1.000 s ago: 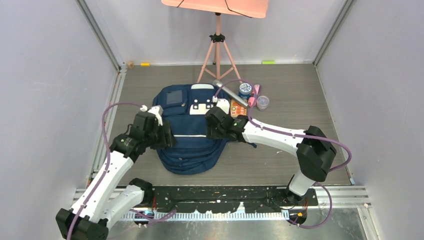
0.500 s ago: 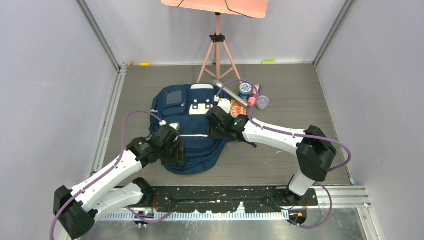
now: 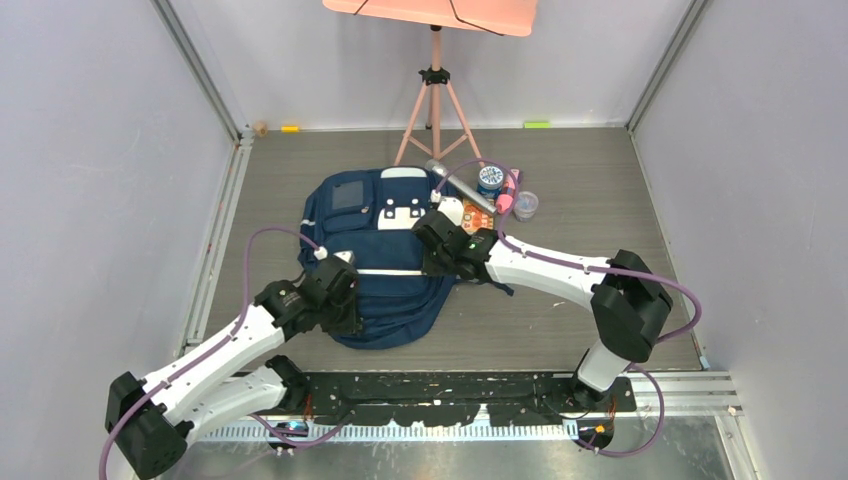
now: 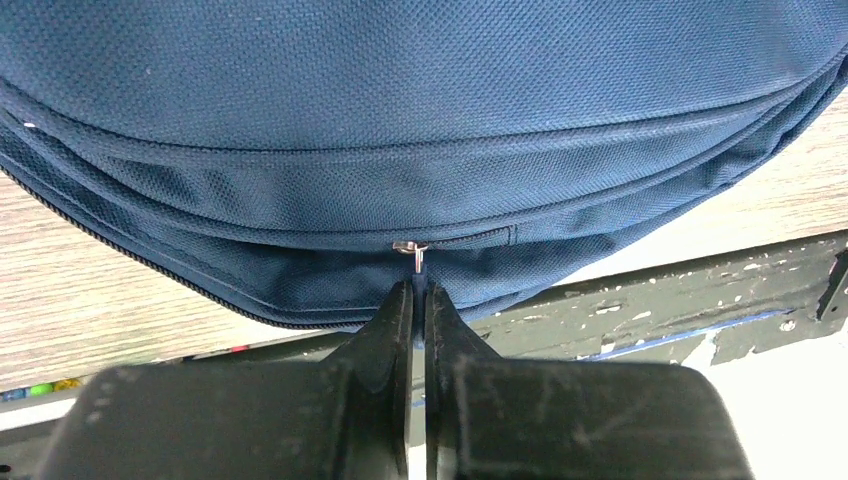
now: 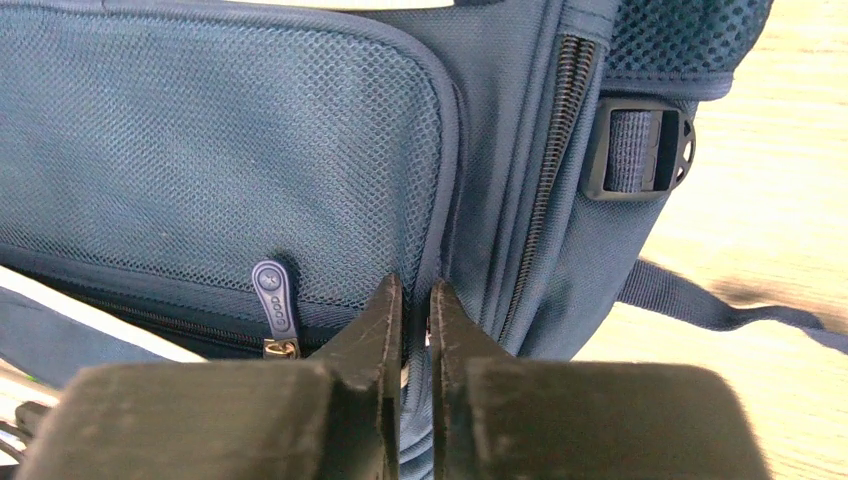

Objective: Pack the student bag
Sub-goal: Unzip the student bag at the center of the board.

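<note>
The student bag (image 3: 390, 290) lies flat on the table, navy blue with a thin white stripe and a white patch. My left gripper (image 3: 352, 322) is at its near left edge. In the left wrist view that gripper (image 4: 418, 288) is shut on the small pull tab hanging from the metal zipper slider (image 4: 408, 246). My right gripper (image 3: 430, 255) rests on the bag's right side. In the right wrist view its jaws (image 5: 417, 290) pinch a fold of blue fabric at the edge of the mesh pocket (image 5: 200, 150), beside a blue zipper tab (image 5: 273, 300).
Beyond the bag's far right corner lie a silver cylinder (image 3: 455, 182), a blue tin (image 3: 490, 180), a pink item (image 3: 508, 195), a clear cup (image 3: 525, 205) and an orange packet (image 3: 475, 218). A pink tripod (image 3: 435, 100) stands behind. The black rail (image 3: 450, 385) runs along the near edge.
My left arm swung from the bag's left side down to its near edge and closed on the zipper pull. My right gripper barely moved and closed on the fabric.
</note>
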Available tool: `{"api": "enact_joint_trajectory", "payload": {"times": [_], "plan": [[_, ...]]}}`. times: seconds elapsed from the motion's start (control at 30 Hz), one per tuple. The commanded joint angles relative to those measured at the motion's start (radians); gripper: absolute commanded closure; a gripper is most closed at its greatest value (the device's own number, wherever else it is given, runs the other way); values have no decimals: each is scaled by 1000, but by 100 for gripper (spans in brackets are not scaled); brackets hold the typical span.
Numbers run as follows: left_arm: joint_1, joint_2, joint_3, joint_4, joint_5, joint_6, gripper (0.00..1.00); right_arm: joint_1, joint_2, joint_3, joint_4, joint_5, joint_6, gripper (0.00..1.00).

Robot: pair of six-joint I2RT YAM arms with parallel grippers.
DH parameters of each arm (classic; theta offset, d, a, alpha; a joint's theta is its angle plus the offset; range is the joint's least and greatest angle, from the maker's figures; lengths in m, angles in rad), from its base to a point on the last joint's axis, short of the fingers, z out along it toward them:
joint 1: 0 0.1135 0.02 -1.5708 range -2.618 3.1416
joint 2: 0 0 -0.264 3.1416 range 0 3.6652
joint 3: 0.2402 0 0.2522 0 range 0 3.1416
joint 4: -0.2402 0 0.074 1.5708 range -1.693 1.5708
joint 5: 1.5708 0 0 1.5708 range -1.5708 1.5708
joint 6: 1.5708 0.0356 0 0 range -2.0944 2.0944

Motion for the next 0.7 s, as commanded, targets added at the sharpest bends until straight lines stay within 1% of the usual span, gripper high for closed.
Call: {"api": "enact_joint_trajectory", "payload": {"times": [0.0,0.03,0.07,0.1,0.13,0.23,0.37,0.47,0.57,0.67], "plan": [[-4,-5,38,-8,-72,32,100,-12,5,-9,90,8,16,97],[-2,2,53,-28,-96,47,100,-12,1,-11,86,28,13,99],[2,-105,71,-49,-117,61,100,-14,-7,-12,82,41,10,99],[9,-2,87,-65,-135,76,100,-16,-15,-16,81,66,2,99],[19,16,101,-78,-149,92,100,-21,-18,-17,79,77,-2,99],[69,21,132,-96,-177,137,100,-46,-31,-24,74,100,-14,100],[207,17,161,-94,-134,201,100,-75,-49,-35,71,109,-28,100],[284,20,179,-100,-117,236,100,-91,-61,-37,71,109,-38,100],[308,38,218,-152,-149,263,100,-104,-74,-35,72,104,-52,100],[319,49,237,-146,-168,270,100,-111,-80,-35,90,93,-67,100]]}}
